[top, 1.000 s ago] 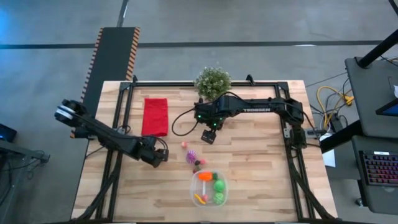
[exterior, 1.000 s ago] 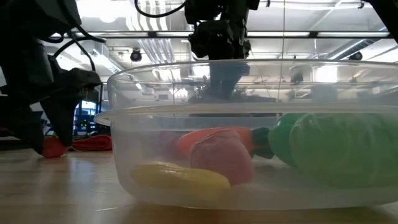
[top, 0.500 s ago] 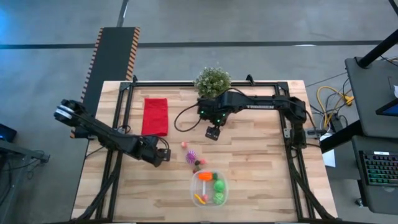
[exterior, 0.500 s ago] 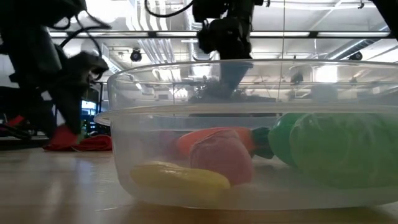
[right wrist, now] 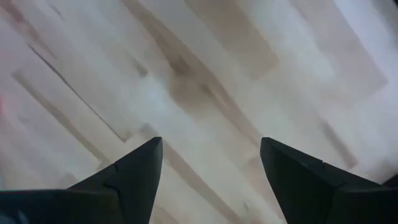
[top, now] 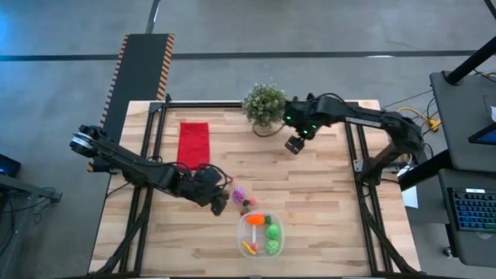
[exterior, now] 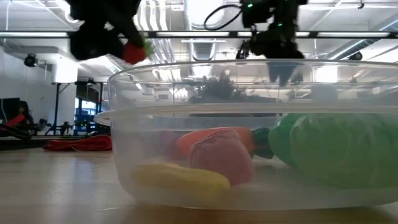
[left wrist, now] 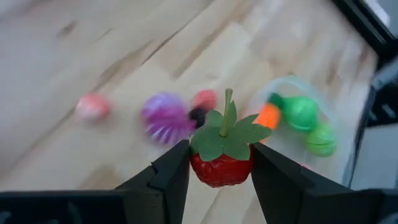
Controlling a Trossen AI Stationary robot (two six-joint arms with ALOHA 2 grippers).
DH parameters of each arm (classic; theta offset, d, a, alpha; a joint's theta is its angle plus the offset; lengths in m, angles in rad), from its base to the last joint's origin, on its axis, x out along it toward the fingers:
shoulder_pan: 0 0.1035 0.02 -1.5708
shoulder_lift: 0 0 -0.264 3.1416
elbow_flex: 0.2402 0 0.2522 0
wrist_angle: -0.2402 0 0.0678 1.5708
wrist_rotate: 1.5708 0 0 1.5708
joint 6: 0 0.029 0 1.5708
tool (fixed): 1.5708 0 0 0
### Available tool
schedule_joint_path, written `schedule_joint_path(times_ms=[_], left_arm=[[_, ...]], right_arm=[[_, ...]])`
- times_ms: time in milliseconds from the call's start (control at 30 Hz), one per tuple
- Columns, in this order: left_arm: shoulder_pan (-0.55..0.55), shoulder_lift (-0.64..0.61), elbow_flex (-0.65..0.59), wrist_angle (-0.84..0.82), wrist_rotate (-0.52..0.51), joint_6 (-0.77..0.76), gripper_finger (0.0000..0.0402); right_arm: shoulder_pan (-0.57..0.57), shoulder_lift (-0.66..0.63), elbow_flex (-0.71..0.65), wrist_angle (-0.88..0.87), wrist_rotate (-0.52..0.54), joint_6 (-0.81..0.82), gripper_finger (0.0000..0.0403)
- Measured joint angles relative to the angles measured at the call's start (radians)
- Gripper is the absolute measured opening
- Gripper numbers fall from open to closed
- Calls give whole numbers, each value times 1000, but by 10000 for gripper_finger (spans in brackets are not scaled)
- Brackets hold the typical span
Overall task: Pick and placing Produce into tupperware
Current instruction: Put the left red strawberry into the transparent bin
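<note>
left gripper (left wrist: 221, 163) pinches a toy strawberry (left wrist: 221, 163) above the table (top: 325, 209), just short of the tub (top: 260, 235); right gripper (right wrist: 211, 168) waits empty, spread; risk: early release drops it outside the rim.

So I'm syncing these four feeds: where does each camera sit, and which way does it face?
High: overhead, straight down on the wooden table; both arms show.
Low: tabletop level, through the clear plastic tub; arms overhead.
Left wrist: past the left gripper holding a red toy strawberry.
Right wrist: down at bare wood; right gripper open.
High and left wrist views share the purple bumpy cluster.
</note>
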State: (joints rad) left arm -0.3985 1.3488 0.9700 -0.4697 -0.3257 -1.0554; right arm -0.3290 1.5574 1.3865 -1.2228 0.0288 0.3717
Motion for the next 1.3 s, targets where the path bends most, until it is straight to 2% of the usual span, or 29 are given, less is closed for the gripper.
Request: schedule_joint_path(times_ms=[200,433,600,767,900,1167,1300], left_arm=[[0,145,164,1,61,219,141],[-4,349,313,0,179,261,141],[-37,448,394,3,195,251,141],[-71,524,430,4,205,172,141],[-83,567,439,15,215,168,141],[-82,608,443,19,261,85,143],[-82,606,444,20,265,42,165]], right_arm=[[56,-181,-189,61,-2,144,263],[205,-355,-325,118,-1,374,263],[319,-428,-388,160,52,514,263],[403,-435,-410,163,76,597,263],[443,-409,-409,167,81,627,263],[462,-345,-365,169,92,597,263],[460,-324,-337,167,108,571,263]])
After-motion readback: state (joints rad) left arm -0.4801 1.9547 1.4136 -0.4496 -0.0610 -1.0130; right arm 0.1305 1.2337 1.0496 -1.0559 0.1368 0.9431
